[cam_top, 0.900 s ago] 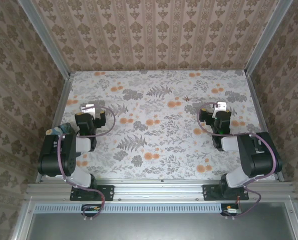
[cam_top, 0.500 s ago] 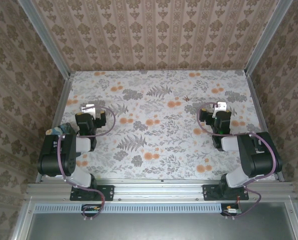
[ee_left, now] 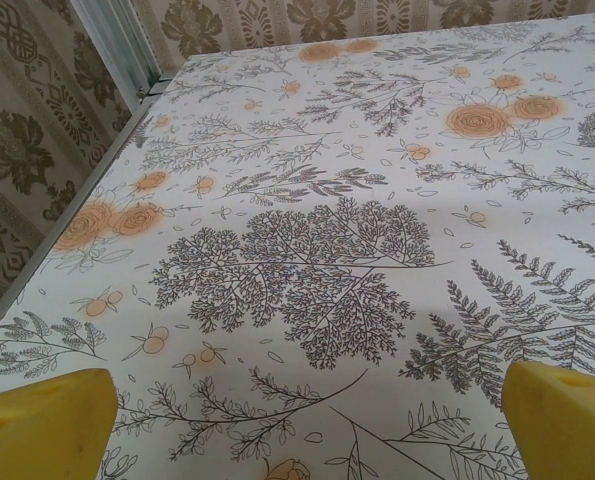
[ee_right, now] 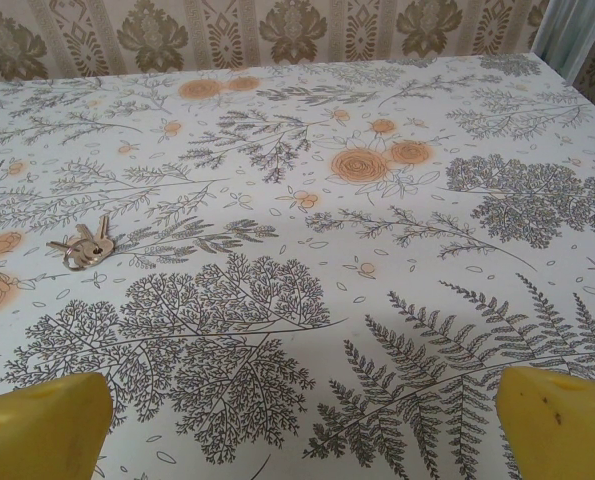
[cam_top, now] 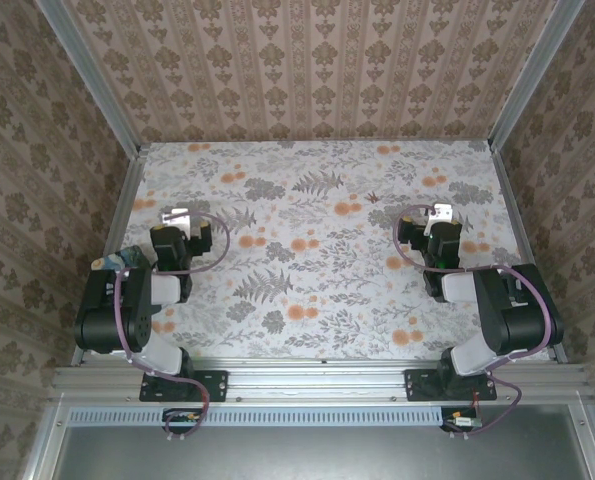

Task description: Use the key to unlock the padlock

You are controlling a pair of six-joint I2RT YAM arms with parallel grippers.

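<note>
The top view takes in the whole table (cam_top: 307, 262), its cloth printed with grey ferns and orange flowers, with papered walls (cam_top: 307, 70) on three sides. Both arms sit folded low near the front edge, the left gripper (cam_top: 177, 216) on the left side and the right gripper (cam_top: 439, 212) on the right, well apart from each other and both pointing toward the back wall. From up there the jaws are too small to judge.

The wrist views settle it. In the left wrist view the left gripper (ee_left: 307, 400) has its yellow fingers (ee_left: 47, 420) at the two bottom corners, spread wide, with nothing but bare cloth between them. It also catches the metal rail (ee_left: 127, 45) at the table's left edge, close by.

The right wrist view shows the right gripper (ee_right: 302, 400) just as wide, its yellow fingers (ee_right: 557, 415) at the bottom corners, holding nothing.

That view also shows the keys (ee_right: 85, 247): a small silvery bunch on a ring, lying flat on the cloth ahead and to the left of the gripper, near two orange flowers. In the top view the keys (cam_top: 374, 196) are only a tiny dark speck left of the right gripper, toward the table's middle.

The top view also shows a bluish thing (cam_top: 110, 262) tucked against the left arm, too hidden to identify.
</note>
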